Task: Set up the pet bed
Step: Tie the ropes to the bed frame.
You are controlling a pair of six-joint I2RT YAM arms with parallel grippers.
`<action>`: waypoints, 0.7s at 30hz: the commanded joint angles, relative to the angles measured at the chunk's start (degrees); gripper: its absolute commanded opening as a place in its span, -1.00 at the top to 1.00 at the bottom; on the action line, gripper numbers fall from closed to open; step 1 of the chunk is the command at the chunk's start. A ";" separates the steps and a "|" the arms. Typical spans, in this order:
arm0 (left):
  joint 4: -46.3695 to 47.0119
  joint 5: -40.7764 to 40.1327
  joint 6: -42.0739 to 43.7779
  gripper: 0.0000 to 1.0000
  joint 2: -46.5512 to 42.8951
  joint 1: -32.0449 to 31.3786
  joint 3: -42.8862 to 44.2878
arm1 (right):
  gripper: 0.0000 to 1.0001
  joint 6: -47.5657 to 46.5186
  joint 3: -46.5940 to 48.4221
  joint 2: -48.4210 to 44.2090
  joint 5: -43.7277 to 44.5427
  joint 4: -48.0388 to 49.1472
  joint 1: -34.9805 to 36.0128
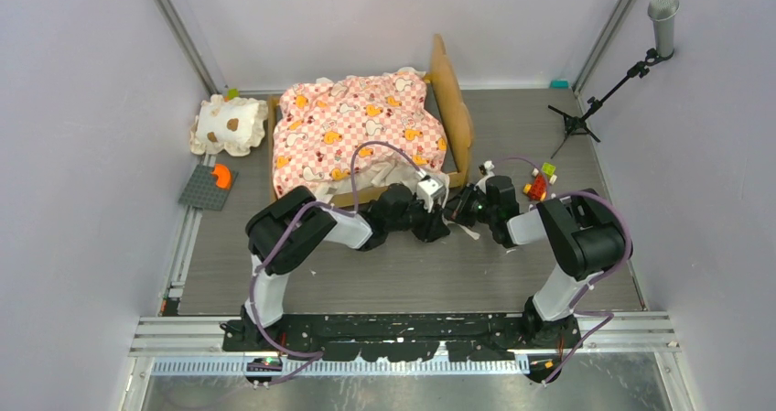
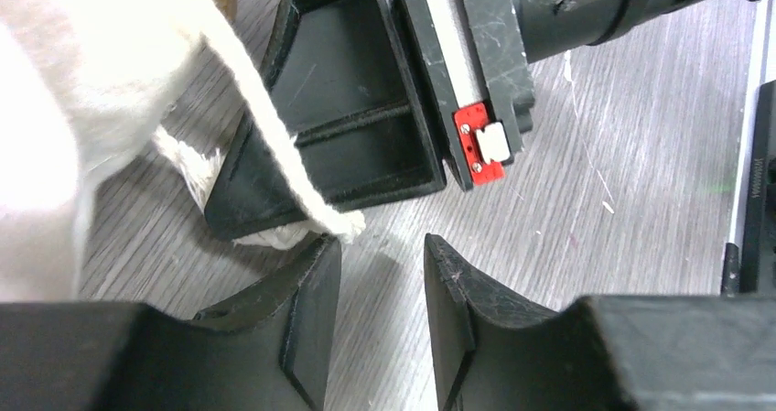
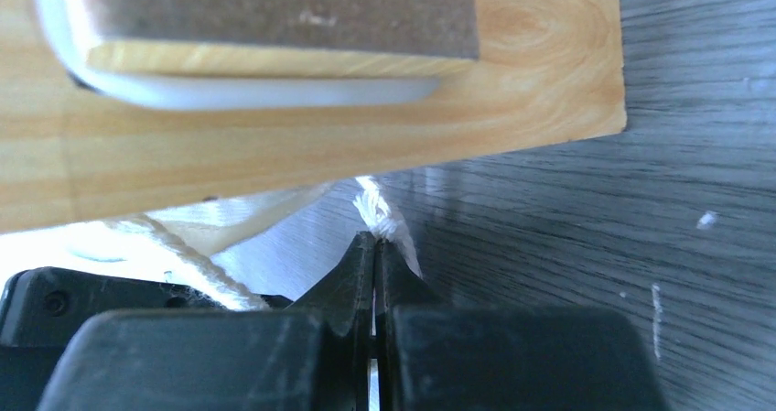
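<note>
One pet bed (image 1: 361, 132) noted on the table (image 1: 412, 274) directly ahead of both grippers, pink checkered mattress rumpled over the light-wood frame (image 3: 320, 146), headboard upright on the right gripper's side. Right gripper (image 3: 375, 246) pressed fully closed at the bed's near corner, pinching a white cord just below the frame. Left gripper (image 2: 382, 246) facing it tip to tip, jaws partly parted with nothing between them, white cord ending just beside one fingertip (image 2: 311, 264). Further out, left of the left gripper: spotted cream pillow (image 1: 229, 124) beside the bed, grey plate (image 1: 203, 191) with an orange piece just nearer. Right of the right gripper: small coloured blocks (image 1: 540, 184); beyond those, a microphone stand (image 1: 662, 22).
</note>
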 commanded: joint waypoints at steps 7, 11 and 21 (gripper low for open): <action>2.55 2.02 -4.02 0.12 -11.91 2.01 -7.30 | 0.99 0.09 0.50 -0.17 -0.85 3.47 0.07; 2.57 2.76 -6.75 0.09 -14.31 3.36 -9.34 | 0.99 -0.32 0.52 -0.02 -0.69 3.62 -0.01; -1.21 0.93 -20.81 0.15 -13.03 11.29 -7.11 | 0.99 -0.11 -0.90 0.17 -1.93 8.38 0.02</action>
